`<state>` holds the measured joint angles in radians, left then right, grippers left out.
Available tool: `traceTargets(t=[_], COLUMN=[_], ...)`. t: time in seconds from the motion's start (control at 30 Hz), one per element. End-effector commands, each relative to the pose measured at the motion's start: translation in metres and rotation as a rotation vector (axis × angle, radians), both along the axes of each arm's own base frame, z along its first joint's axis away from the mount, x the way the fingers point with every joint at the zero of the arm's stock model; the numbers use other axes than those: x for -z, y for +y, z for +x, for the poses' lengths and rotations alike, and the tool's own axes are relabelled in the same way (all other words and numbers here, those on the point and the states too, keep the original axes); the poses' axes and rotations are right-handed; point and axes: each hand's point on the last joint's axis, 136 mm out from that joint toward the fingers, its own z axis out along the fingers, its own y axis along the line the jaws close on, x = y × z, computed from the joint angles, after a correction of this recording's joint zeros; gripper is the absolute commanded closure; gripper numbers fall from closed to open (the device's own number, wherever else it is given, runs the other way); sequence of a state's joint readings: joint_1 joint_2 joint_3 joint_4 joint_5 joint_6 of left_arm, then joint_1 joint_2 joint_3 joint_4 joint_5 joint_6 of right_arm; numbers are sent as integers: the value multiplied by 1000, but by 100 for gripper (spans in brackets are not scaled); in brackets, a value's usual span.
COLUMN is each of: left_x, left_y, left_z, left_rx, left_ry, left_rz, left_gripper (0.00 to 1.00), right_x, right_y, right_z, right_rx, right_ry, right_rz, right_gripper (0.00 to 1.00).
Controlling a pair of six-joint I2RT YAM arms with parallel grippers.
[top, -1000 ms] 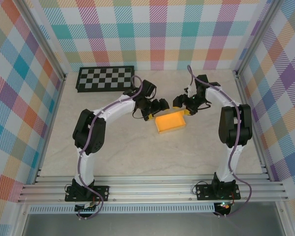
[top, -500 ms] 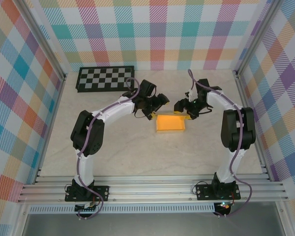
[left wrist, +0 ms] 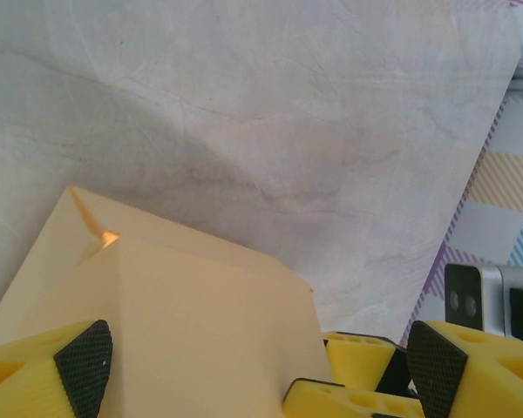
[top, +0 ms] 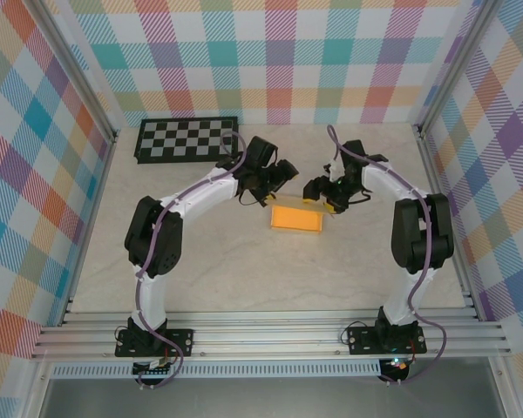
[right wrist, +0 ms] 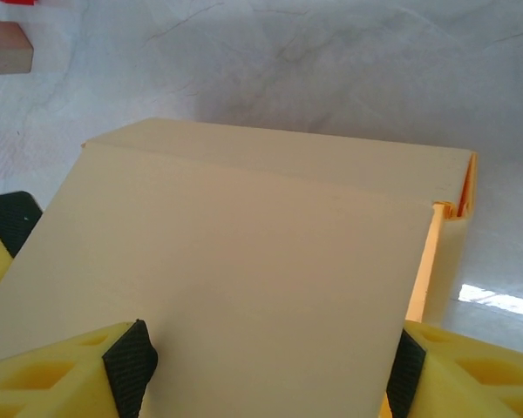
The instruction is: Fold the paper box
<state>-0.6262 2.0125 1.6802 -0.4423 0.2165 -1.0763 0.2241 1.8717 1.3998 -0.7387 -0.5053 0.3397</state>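
Plaid walls (top: 279, 61), pale desk (top: 244, 270)
Checked panels close three sides of the marbled top; a metal rail (top: 270, 335) runs along the front.

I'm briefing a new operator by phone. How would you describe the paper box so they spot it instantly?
On the pale table, look right of the checkerboard and nearer, between the tips of the left arm and right arm. The paper box lies there: a low yellow-orange rectangle, plain where the board is black-and-white checked.
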Motion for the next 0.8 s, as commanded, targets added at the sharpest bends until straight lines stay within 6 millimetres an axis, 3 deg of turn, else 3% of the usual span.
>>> traceTargets(t=[0.0, 0.1, 0.2, 0.33, 0.4, 0.47, 0.57, 0.63, 0.77], left_x=[-2, 12, 7, -30, -61, -88, -110, -112, -102], left_y=[-2, 13, 41, 84, 97, 123, 168, 188, 188], left_z=[-20, -22, -18, -6, -3, -9, -37, -72, -144], left_rx=[138, 153, 183, 187, 224, 243, 243, 231, 266], left_ry=[-1, 36, 7, -111, -210, -291, -352, -390, -563], left_rz=[25, 42, 146, 252, 269, 393, 604, 635, 535], left_gripper=[11, 10, 9, 9, 10, 13, 16, 20, 31], right_x=[-18, -18, -21, -33, -51, -71, -93, -104, -119], right_y=[19, 11, 6, -3, -1, 2, 9, 12, 18], right_z=[4, 8, 11, 14, 16, 13, 0, -8, -28], right_rx=[-67, -54, -53, -60, -115, -209, -399, -460, -482], right_ry=[-38, -30, -33, -99, -220, -384, -648, -773, -938], right_rz=[46, 37, 25, -10, -6, -24, -103, -137, -117], right_gripper=[28, 27, 27, 27, 28, 33, 39, 42, 45])
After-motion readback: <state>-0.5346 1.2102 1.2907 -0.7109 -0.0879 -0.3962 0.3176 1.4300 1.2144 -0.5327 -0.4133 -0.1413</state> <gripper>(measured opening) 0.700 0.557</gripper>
